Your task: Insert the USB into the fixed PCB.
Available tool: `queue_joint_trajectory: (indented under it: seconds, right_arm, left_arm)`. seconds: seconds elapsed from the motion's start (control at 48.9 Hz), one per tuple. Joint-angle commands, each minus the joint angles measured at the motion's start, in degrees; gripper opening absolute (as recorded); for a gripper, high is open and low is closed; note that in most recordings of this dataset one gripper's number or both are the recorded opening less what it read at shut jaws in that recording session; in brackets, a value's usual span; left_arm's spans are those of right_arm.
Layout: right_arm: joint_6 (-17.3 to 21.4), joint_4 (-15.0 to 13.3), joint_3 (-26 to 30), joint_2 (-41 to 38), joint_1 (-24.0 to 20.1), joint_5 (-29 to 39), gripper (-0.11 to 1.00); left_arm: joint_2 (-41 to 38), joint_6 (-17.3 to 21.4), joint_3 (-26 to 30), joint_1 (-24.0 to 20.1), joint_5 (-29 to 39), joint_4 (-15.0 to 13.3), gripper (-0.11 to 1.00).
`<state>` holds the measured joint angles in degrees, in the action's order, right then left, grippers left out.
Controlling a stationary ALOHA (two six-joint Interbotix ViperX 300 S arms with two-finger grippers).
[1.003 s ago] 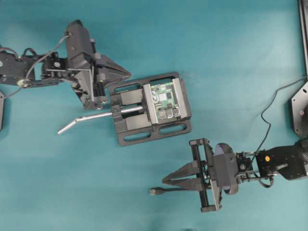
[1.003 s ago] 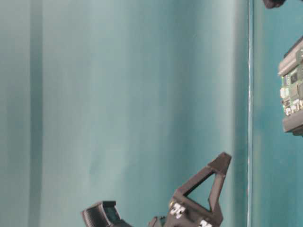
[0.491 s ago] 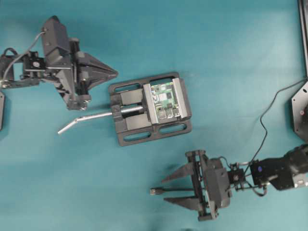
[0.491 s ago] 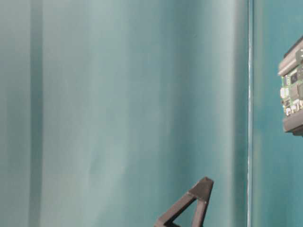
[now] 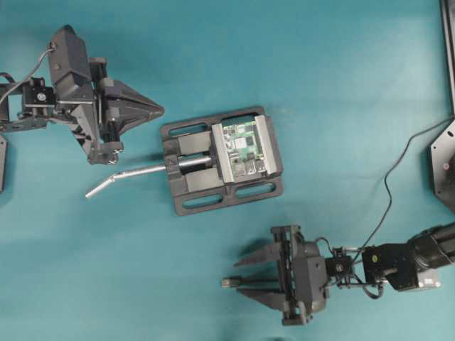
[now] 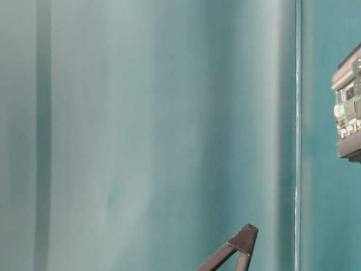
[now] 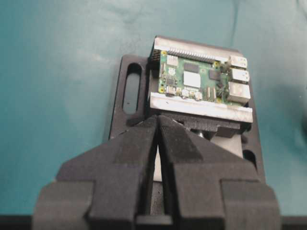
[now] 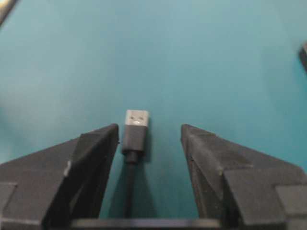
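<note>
On the teal table (image 5: 341,92), the right gripper (image 5: 243,278) is now standing spread wide around the one USB (image 5: 227,283), no longer nearly shut above it; the plug is lying flat between its fingers. The left gripper (image 5: 158,111), fingers pressed together and empty, is sitting farther from the single vise (image 5: 186,190) clamping the one fixed PCB (image 5: 244,148).

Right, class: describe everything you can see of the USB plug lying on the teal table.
The small black USB plug with a silver metal tip lies flat on the teal table surface, silver end pointing away from the right wrist camera. Two small dark squares mark the metal shell. Its thin black cable runs back under the right tool, whose black fingers stand open on either side without touching it. In the overhead view the plug sits below the vise.
</note>
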<state>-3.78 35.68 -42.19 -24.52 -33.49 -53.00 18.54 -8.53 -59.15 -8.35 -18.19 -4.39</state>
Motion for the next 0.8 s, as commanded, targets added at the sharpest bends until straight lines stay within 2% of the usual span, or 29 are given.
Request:
queue_joint_trajectory:
  seconds: [0.0,0.409,0.778]
  right_arm:
    - [-0.2,1.1,0.6,0.8,-0.4,-0.4,0.6]
    - [-0.3,1.1,2.0,-1.1,-2.5,1.3,0.6]
    - [-0.4,1.4,2.5,-1.8,-2.6,1.3,0.6]
  left_arm:
    - [0.9,-0.4,0.2,0.2,-0.3,0.2,0.06]
    - [4.3,-0.4,-2.7,0.1,-0.3,0.2,0.06]
    - [7.7,-0.4,-5.5,0.2,0.0,0.2,0.06]
